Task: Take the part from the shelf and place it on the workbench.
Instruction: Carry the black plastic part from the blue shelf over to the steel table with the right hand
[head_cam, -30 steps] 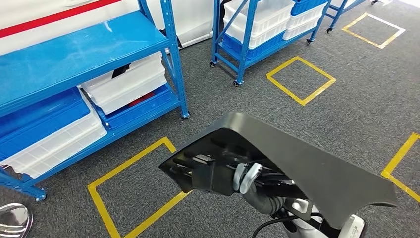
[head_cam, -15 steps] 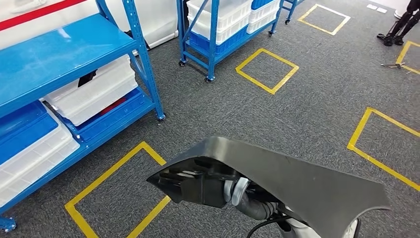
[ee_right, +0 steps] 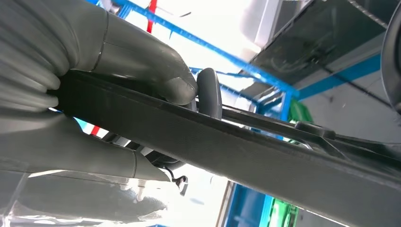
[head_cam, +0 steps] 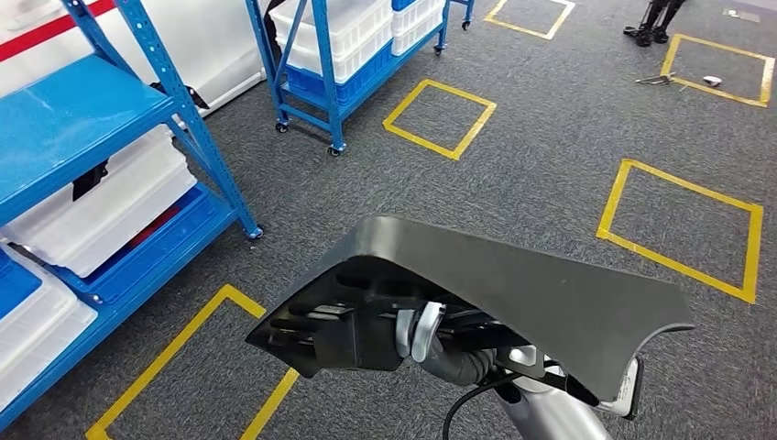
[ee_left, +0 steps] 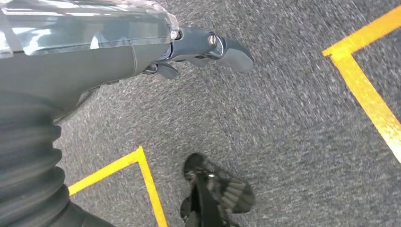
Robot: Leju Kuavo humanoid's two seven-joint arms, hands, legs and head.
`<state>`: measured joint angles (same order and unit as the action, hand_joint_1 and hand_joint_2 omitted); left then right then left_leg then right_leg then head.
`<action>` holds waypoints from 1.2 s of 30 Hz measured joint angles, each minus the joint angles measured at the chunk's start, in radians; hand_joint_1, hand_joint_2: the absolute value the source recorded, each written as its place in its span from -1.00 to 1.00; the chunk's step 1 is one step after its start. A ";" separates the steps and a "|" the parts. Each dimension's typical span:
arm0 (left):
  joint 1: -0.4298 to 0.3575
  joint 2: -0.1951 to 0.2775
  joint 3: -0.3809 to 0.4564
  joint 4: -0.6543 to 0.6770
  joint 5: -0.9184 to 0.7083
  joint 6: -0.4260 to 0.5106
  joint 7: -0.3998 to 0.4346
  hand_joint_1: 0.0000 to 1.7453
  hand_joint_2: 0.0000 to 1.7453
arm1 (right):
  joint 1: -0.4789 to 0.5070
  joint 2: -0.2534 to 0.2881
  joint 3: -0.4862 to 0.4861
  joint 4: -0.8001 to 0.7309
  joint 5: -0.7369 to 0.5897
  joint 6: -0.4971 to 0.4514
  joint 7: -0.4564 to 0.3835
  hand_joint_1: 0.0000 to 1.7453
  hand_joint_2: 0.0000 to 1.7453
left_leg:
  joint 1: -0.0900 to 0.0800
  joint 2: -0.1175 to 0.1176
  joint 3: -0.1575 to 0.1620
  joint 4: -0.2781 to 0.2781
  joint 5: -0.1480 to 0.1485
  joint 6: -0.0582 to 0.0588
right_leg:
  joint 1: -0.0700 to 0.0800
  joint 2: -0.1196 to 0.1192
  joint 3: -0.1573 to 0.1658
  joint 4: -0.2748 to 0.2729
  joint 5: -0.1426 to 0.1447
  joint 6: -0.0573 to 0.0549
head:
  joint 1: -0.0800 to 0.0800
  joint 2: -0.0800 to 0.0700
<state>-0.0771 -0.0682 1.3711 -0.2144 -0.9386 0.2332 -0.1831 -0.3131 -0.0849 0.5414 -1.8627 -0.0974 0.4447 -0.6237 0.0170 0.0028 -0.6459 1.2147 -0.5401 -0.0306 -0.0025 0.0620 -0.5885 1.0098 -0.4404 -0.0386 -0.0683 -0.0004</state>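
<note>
Part (head_cam: pixel 513 284) held up over the grey carpet (head_cam: pixel 550 156), carried by the right hand (ee_right: pixel 94 94).

The part is a large, dark, curved panel filling the head view from 6 to 4 o'clock, its ribbed underside turned toward 8 o'clock. In the right wrist view the right hand pinches the panel's edge, the grey thumb pressed on one face and the other fingers on the opposite face. The left hand (ee_left: pixel 208 49) hangs over the carpet with its dark fingers loosely apart and nothing in them. A blue shelf (head_cam: pixel 82 119) with white bins (head_cam: pixel 101 206) stands at 9 o'clock; a second blue rack (head_cam: pixel 330 55) on wheels stands at 11 o'clock. Yellow tape squares (head_cam: pixel 440 116) mark the carpet at 12, 3 and 7 o'clock.
</note>
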 joint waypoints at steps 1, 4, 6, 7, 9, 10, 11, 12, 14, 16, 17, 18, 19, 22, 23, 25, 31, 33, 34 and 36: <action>0.000 0.000 0.004 0.000 -0.001 0.001 0.003 -1.00 1.00 | 0.000 0.002 0.000 0.002 -0.002 -0.003 0.000 0.96 1.00 | 0.001 -0.019 0.030 -0.072 0.037 0.003 | -0.001 0.013 0.000 0.003 -0.002 0.003 | 0.000 0.000; 0.000 0.002 0.009 0.000 -0.004 0.002 0.004 -1.00 1.00 | 0.002 0.007 0.001 0.004 -0.009 -0.006 0.000 0.96 1.00 | 0.003 -0.067 0.083 -0.197 0.075 0.012 | -0.001 0.046 -0.010 0.013 -0.003 0.017 | 0.000 0.000; -0.002 0.000 0.010 0.000 -0.006 -0.009 0.003 -1.00 1.00 | 0.005 0.009 0.001 0.004 -0.011 -0.005 0.000 0.96 1.00 | 0.002 -0.052 0.086 -0.202 0.077 0.021 | -0.003 0.060 -0.015 0.012 0.000 0.030 | 0.000 0.000; -0.004 -0.001 0.010 0.000 -0.006 -0.015 0.002 -1.00 1.00 | 0.006 0.009 0.000 0.004 -0.012 -0.004 0.000 0.96 1.00 | 0.003 -0.042 0.087 -0.206 0.079 0.027 | -0.002 0.048 -0.018 0.017 -0.004 0.037 | 0.000 0.000; -0.005 -0.004 0.012 -0.001 -0.006 -0.015 0.007 -1.00 1.00 | 0.008 0.009 0.000 0.003 -0.013 0.000 0.000 0.96 1.00 | 0.007 -0.019 0.091 -0.215 0.083 0.041 | -0.001 -0.004 -0.048 0.079 -0.043 0.049 | 0.000 0.000; -0.004 -0.005 0.014 -0.001 -0.005 -0.010 0.011 -1.00 1.00 | 0.009 0.009 0.000 0.003 -0.014 0.002 0.000 0.96 1.00 | 0.005 -0.007 0.091 -0.216 0.083 0.045 | -0.002 -0.033 -0.077 0.137 -0.074 0.054 | 0.000 0.000; -0.003 -0.006 0.017 -0.001 -0.004 -0.006 0.015 -1.00 1.00 | 0.012 0.009 -0.001 0.003 -0.015 0.006 0.000 0.96 1.00 | 0.004 0.005 0.091 -0.216 0.082 0.048 | -0.005 -0.046 -0.112 0.206 -0.105 0.059 | 0.000 0.000; -0.001 -0.007 0.019 -0.001 -0.004 -0.003 0.019 -1.00 1.00 | 0.015 0.009 -0.001 0.004 -0.015 0.008 0.000 0.96 1.00 | 0.003 0.018 0.091 -0.216 0.081 0.049 | -0.008 -0.052 -0.141 0.263 -0.124 0.063 | 0.000 0.000; -0.001 -0.008 0.023 -0.001 -0.004 0.000 0.023 -1.00 1.00 | 0.020 0.009 -0.001 0.005 -0.015 0.011 0.000 0.96 1.00 | 0.002 0.044 0.093 -0.215 0.078 0.047 | -0.012 -0.059 -0.148 0.279 -0.109 0.067 | 0.000 0.000; -0.002 -0.011 0.024 -0.001 -0.010 -0.001 0.025 -1.00 1.00 | 0.021 0.009 -0.002 0.006 -0.015 0.013 0.000 0.96 1.00 | 0.002 0.065 0.099 -0.215 0.073 0.043 | -0.011 -0.086 -0.081 0.155 -0.044 0.062 | 0.000 0.000; -0.002 -0.013 0.024 -0.001 -0.016 -0.002 0.025 -1.00 1.00 | 0.020 0.009 -0.003 0.006 -0.014 0.013 0.000 0.96 1.00 | -0.001 0.074 0.102 -0.214 0.070 0.038 | -0.005 -0.111 -0.044 0.086 -0.022 0.056 | 0.000 0.000; -0.002 -0.013 0.024 -0.001 -0.022 -0.004 0.025 -1.00 1.00 | 0.020 0.009 -0.004 0.006 -0.012 0.013 0.000 0.96 1.00 | -0.003 0.083 0.105 -0.213 0.067 0.034 | 0.001 -0.128 -0.019 0.037 -0.009 0.048 | 0.000 0.000; -0.002 -0.014 0.023 -0.001 -0.029 -0.008 0.022 -1.00 1.00 | 0.020 0.009 -0.007 0.006 -0.011 0.010 0.000 0.96 1.00 | -0.005 0.093 0.107 -0.213 0.064 0.028 | 0.007 -0.138 -0.008 0.012 -0.007 0.041 | 0.000 0.000; -0.007 -0.013 0.015 -0.001 -0.054 -0.029 0.006 -1.00 1.00 | 0.024 0.008 -0.029 0.004 -0.010 -0.004 0.000 0.96 1.00 | -0.006 0.110 0.114 -0.212 0.056 0.012 | 0.008 -0.107 -0.009 0.002 -0.006 0.025 | 0.000 0.000; -0.009 -0.012 0.010 -0.001 -0.061 -0.037 0.002 -1.00 1.00 | 0.027 0.007 -0.038 0.001 -0.010 -0.008 0.000 0.96 1.00 | -0.004 0.093 0.112 -0.199 0.044 0.007 | 0.004 -0.096 -0.006 -0.003 -0.003 0.019 | 0.000 0.000; -0.009 -0.009 0.001 -0.001 -0.068 -0.048 -0.003 -1.00 1.00 | 0.038 0.006 -0.050 -0.007 -0.004 -0.007 0.000 0.96 1.00 | 0.000 0.039 0.076 -0.110 -0.010 0.000 | -0.002 -0.076 -0.002 -0.009 0.001 0.009 | 0.000 0.000; 0.004 0.002 -0.003 -0.001 -0.060 -0.063 0.002 -1.00 1.00 | 0.093 0.012 -0.054 -0.020 0.045 0.000 0.000 0.96 1.00 | 0.004 -0.005 0.019 -0.025 0.009 -0.006 | -0.003 0.008 0.001 -0.001 -0.003 0.009 | 0.000 0.000; 0.004 0.007 -0.003 -0.001 -0.060 -0.067 0.004 -1.00 1.00 | 0.094 0.018 -0.052 -0.020 0.052 -0.006 0.000 0.96 1.00 | 0.009 -0.047 0.070 -0.149 0.062 -0.002 | -0.002 0.034 -0.003 0.010 -0.008 0.018 | 0.000 0.000; 0.004 0.008 -0.003 -0.001 -0.060 -0.068 0.005 -1.00 1.00 | 0.095 0.020 -0.051 -0.020 0.054 -0.007 0.000 0.96 1.00 | 0.010 -0.062 0.083 -0.181 0.068 0.001 | -0.002 0.045 -0.007 0.014 -0.009 0.023 | 0.000 0.000; 0.002 0.009 -0.003 -0.001 -0.060 -0.069 0.006 -1.00 1.00 | 0.097 0.022 -0.049 -0.020 0.056 -0.009 0.000 0.96 1.00 | 0.008 -0.062 0.088 -0.195 0.064 0.013 | -0.005 0.065 -0.017 0.016 -0.005 0.036 | 0.000 0.000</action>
<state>-0.0750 -0.0588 1.3680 -0.2155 -0.9991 0.1642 -0.1769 -0.2165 -0.0628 0.4920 -1.8832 -0.0413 0.4360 -0.6237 0.0247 -0.0589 -0.5575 1.0199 -0.4764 -0.0178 -0.0071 0.1265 -0.6054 1.0262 -0.4458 -0.0024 -0.0681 -0.0004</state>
